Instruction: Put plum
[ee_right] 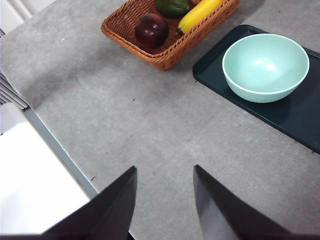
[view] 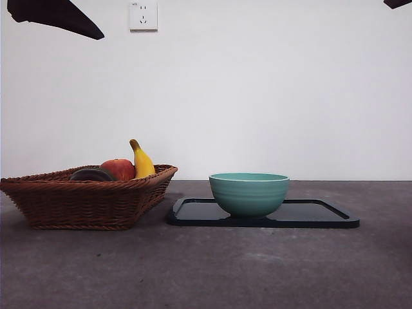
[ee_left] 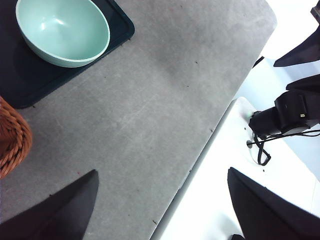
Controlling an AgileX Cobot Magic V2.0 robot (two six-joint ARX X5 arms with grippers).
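Note:
The plum [ee_right: 151,30], dark maroon and glossy, lies in the wicker basket [ee_right: 165,52] beside a green fruit [ee_right: 172,6] and a banana [ee_right: 202,12]. In the front view the plum [view: 93,174] shows only as a dark dome over the basket [view: 84,203] rim, next to a red apple [view: 118,168]. My right gripper [ee_right: 165,200] hangs open high above the bare table, well away from the basket. My left gripper [ee_left: 160,210] is open too, over the table's edge, with nothing between its jaws.
A teal bowl [view: 249,193] stands empty on a black tray [view: 322,219] to the right of the basket. Black arm tips [view: 55,16] show at the front view's top corners. Dark equipment [ee_left: 292,112] sits on the white surface past the table edge.

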